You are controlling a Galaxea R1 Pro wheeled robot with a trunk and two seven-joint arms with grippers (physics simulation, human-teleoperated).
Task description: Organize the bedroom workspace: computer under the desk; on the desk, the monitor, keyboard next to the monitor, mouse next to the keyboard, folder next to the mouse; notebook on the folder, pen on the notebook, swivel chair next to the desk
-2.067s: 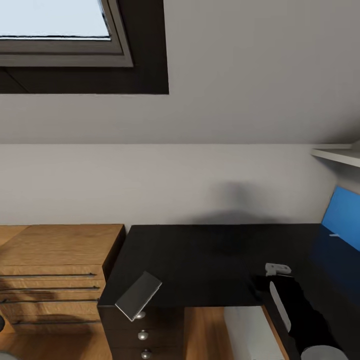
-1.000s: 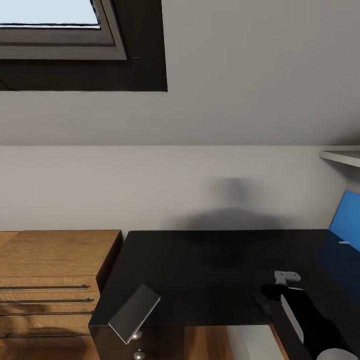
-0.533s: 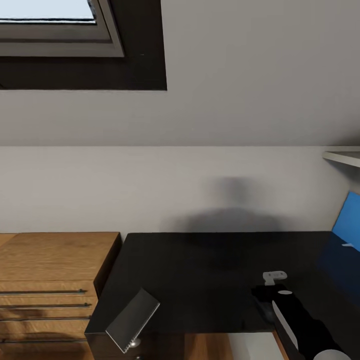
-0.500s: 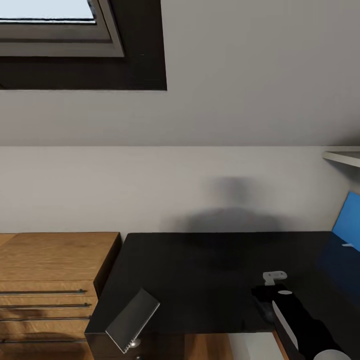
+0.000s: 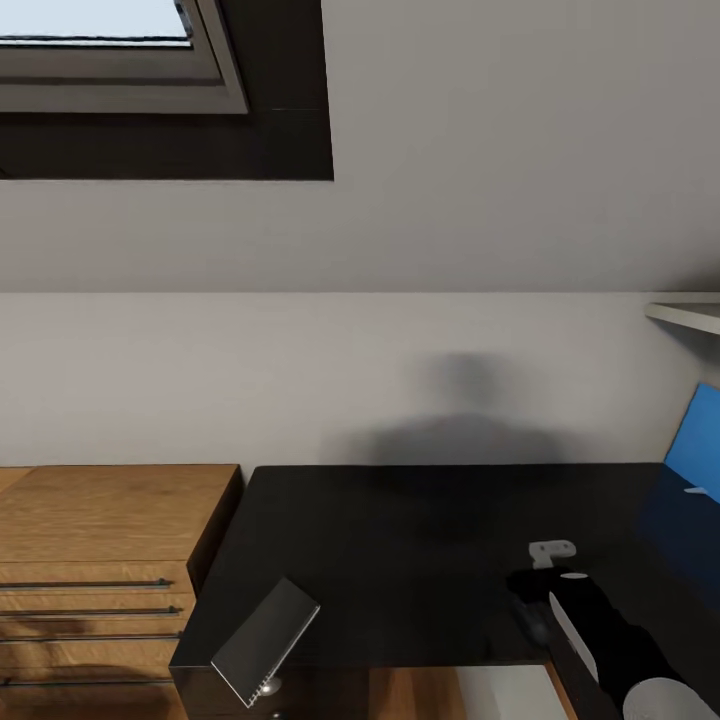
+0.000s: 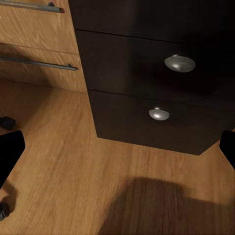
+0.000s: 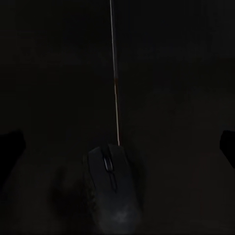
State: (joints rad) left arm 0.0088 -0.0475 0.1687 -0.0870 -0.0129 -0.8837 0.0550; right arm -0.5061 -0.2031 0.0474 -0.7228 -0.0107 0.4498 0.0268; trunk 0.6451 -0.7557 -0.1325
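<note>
The desk has a glossy black top; its dark drawer unit with round silver knobs shows in the left wrist view. A dark mouse lies on the desk with its cord running away from it. My right gripper hangs open just above and behind the mouse, and it also shows near the front edge. My left gripper is open and empty, low over the wooden floor in front of the drawers. The bright blue monitor screen is cut off at the right edge. A light grey surface, maybe the computer, shows under the desk.
A low oak chest with bar handles stands against the desk's left end. A flat grey rectangle overhangs the desk's front left corner. A white shelf juts from the right wall. Small black castors sit on the floor.
The camera shifted over the first second, then held still. In the last half second my right arm shifted slightly to the right; the desk's things stayed put.
</note>
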